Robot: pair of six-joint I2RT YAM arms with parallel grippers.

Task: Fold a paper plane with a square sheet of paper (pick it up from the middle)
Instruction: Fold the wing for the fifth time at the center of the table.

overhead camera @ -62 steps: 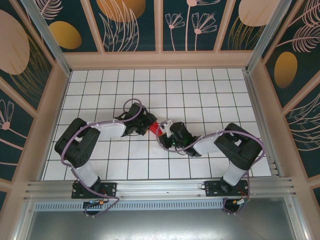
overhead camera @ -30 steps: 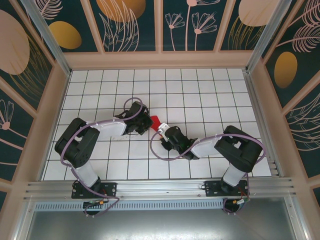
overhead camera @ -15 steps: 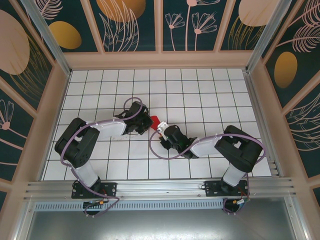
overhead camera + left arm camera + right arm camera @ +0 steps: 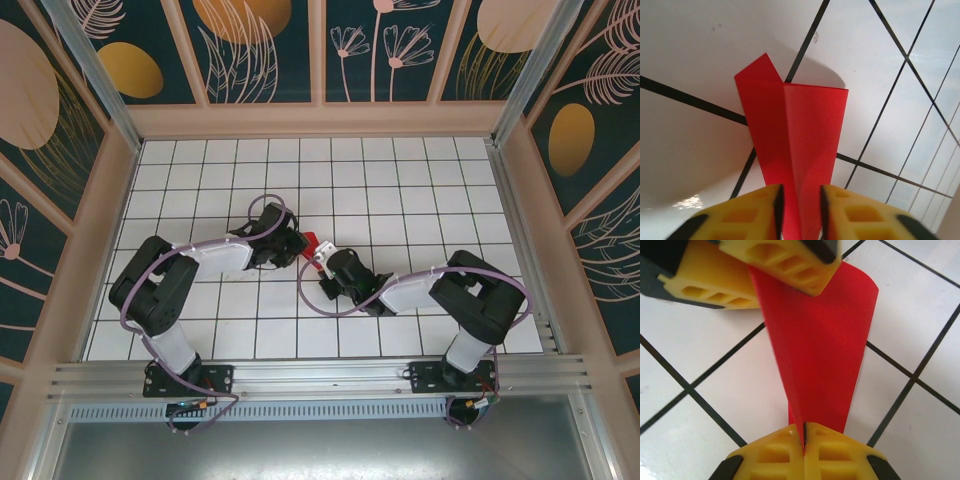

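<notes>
I look down on a white surface (image 4: 400,190) ruled into square tiles by thin black lines, evenly lit with soft glare. Pale beige framing (image 4: 320,120) fences it left, far and right, holding dark teal panels (image 4: 250,70) printed with cream leaves and orange discs. An aluminium rail (image 4: 320,375) crosses the near edge.

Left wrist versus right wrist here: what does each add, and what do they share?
Left wrist: the folded red paper fanning out from the left gripper, a pointed flap at its far corner. Right wrist: the right gripper pinched shut on the paper's narrow end, the left fingers at its wide end. Shared: the red paper over the white tiled table.
</notes>
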